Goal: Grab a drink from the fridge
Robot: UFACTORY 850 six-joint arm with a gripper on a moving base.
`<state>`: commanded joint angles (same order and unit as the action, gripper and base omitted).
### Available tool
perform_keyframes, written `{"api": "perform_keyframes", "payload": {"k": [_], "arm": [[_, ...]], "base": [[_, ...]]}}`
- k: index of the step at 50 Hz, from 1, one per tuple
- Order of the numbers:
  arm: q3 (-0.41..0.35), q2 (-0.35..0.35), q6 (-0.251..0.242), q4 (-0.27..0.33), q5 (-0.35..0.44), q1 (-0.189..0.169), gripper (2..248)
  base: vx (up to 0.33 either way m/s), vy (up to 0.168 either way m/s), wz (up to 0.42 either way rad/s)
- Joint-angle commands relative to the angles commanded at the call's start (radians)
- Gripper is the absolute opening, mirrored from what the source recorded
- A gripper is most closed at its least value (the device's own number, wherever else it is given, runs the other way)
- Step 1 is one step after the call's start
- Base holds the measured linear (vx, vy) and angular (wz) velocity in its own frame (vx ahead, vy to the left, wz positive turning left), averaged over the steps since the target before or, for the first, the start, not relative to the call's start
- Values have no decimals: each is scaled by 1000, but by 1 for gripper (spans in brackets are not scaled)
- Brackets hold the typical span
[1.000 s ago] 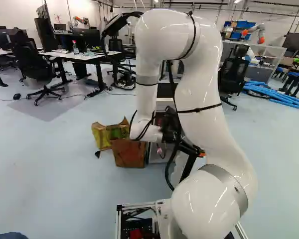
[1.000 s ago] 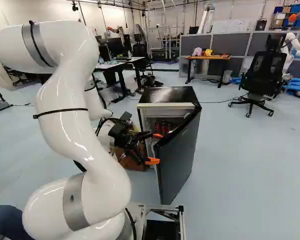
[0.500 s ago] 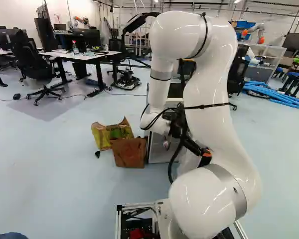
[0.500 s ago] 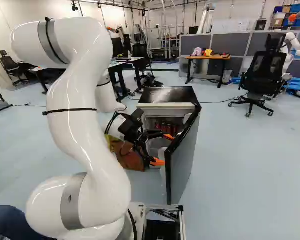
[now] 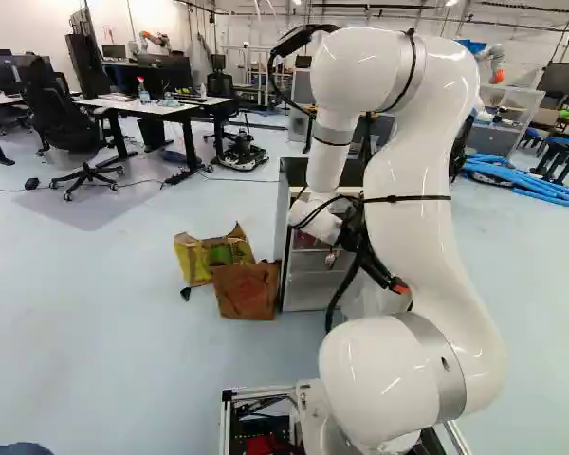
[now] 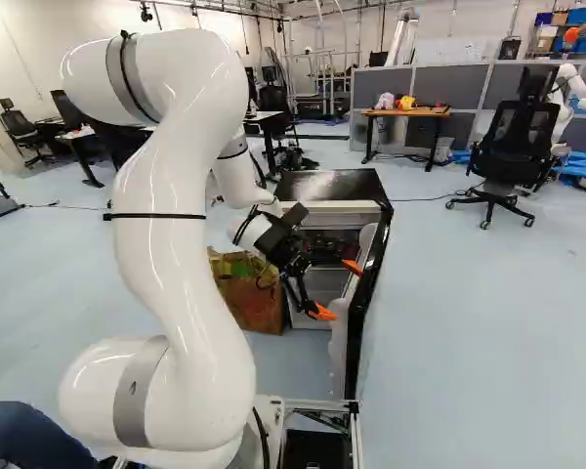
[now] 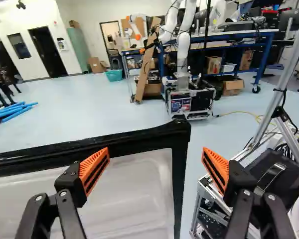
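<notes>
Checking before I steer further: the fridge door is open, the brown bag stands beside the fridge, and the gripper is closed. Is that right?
Not quite: the gripper is open, as the wrist view shows, its two fingers wide apart. The rest holds: the fridge door is open, and the brown bag stands beside the fridge.

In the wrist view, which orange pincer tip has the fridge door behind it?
The upper fingertip in the right base view. It shows against the door's white inner panel, the lower fingertip against floor.
</notes>
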<state>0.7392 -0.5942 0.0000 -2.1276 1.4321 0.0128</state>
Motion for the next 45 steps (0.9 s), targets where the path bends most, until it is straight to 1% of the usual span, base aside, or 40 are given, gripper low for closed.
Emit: {"api": "perform_keyframes", "payload": {"k": [20, 32, 45], "arm": [[89, -16, 0, 3, 0, -135, 247], [144, -30, 0, 32, 0, -206, 247], [205, -50, 0, 70, 0, -276, 247]], "base": [[0, 0, 0], [0, 0, 0], [0, 0, 0]]}}
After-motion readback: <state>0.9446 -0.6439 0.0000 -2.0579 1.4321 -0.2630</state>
